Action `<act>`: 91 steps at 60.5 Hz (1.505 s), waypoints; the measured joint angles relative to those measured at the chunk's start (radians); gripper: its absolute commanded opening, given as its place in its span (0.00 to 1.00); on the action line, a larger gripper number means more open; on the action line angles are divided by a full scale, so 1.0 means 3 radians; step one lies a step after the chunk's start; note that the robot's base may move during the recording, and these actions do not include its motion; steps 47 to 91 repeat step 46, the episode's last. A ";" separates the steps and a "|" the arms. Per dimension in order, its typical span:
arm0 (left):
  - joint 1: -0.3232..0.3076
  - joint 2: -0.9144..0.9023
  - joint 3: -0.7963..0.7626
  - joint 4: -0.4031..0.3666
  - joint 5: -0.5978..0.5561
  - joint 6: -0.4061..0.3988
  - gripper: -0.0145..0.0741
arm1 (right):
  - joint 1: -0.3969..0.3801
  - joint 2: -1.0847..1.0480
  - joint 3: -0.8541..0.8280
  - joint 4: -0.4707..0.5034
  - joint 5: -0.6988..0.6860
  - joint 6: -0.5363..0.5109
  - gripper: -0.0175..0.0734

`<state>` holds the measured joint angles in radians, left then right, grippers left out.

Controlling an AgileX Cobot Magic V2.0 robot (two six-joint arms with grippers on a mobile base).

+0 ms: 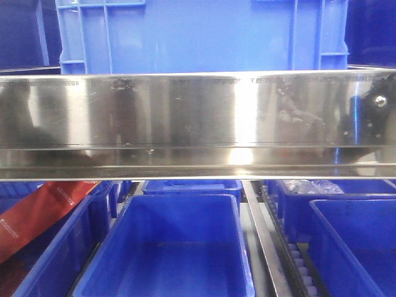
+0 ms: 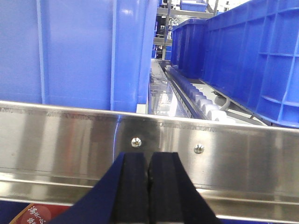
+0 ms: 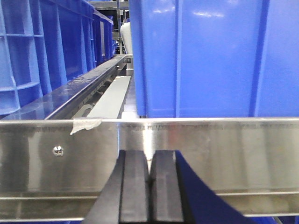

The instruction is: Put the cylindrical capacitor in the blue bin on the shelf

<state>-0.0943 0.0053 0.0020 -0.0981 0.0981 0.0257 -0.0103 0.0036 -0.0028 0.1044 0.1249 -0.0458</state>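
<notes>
Facing shiny steel shelf [image 1: 198, 117] rail | blue bin [image 1: 170, 247] below | jaws closed

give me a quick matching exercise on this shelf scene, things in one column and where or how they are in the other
Things:
1. left gripper
2. red packet
3. large blue crate
4. empty blue bin

Places or states:
A. above the steel rail
B. fingers closed together
C. below the rail, centre
D. below the rail, far left

Pairs: 1-B, 2-D, 3-A, 4-C
</notes>
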 measured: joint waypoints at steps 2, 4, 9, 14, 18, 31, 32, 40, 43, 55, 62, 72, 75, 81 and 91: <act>0.0000 0.0000 0.0000 0.0000 0.0000 0.0000 0.04 | 0.0000 0.0000 0.0000 0.0000 -0.0003 0.0000 0.02; 0.0000 0.0000 0.0000 0.0000 0.0000 0.0000 0.04 | 0.0000 0.0000 0.0000 0.0000 -0.0008 0.0000 0.02; 0.0000 0.0000 0.0000 0.0000 0.0000 0.0000 0.04 | 0.0000 0.0000 0.0000 0.0000 -0.0010 0.0000 0.02; 0.0000 0.0000 0.0000 0.0000 0.0000 0.0000 0.04 | 0.0000 0.0000 0.0000 0.0000 -0.0010 0.0000 0.02; 0.0000 0.0000 0.0000 0.0000 0.0000 0.0000 0.04 | 0.0000 0.0000 0.0000 0.0000 -0.0010 0.0000 0.02; 0.0000 0.0000 0.0000 0.0000 0.0000 0.0000 0.04 | 0.0000 0.0000 0.0000 0.0000 -0.0010 0.0000 0.02; 0.0000 0.0000 0.0000 0.0000 0.0000 0.0000 0.04 | 0.0000 0.0000 0.0000 0.0000 -0.0010 0.0000 0.02; 0.0000 0.0000 0.0000 0.0000 0.0000 0.0000 0.04 | 0.0000 0.0000 0.0000 0.0000 -0.0010 0.0000 0.02; 0.0000 0.0000 0.0000 0.0000 0.0000 0.0000 0.04 | 0.0000 0.0000 0.0000 0.0000 -0.0010 0.0000 0.02; 0.0000 0.0000 0.0000 0.0000 0.0000 0.0000 0.04 | 0.0000 0.0000 0.0000 0.0000 -0.0010 0.0000 0.02; 0.0000 0.0000 0.0000 0.0000 0.0000 0.0000 0.04 | 0.0000 0.0000 0.0000 0.0000 -0.0010 0.0000 0.02; 0.0000 0.0000 0.0000 0.0000 0.0000 0.0000 0.04 | 0.0000 0.0000 0.0000 0.0000 -0.0010 0.0000 0.02; 0.0000 0.0000 0.0000 0.0000 0.0000 0.0000 0.04 | 0.0000 0.0000 0.0000 0.0000 -0.0010 0.0000 0.02; 0.0000 0.0000 0.0000 0.0000 0.0000 0.0000 0.04 | 0.0000 0.0000 0.0000 0.0000 -0.0010 0.0000 0.02; 0.0000 0.0000 0.0000 0.0000 0.0000 0.0000 0.04 | 0.0000 0.0000 0.0000 0.0000 -0.0010 0.0000 0.02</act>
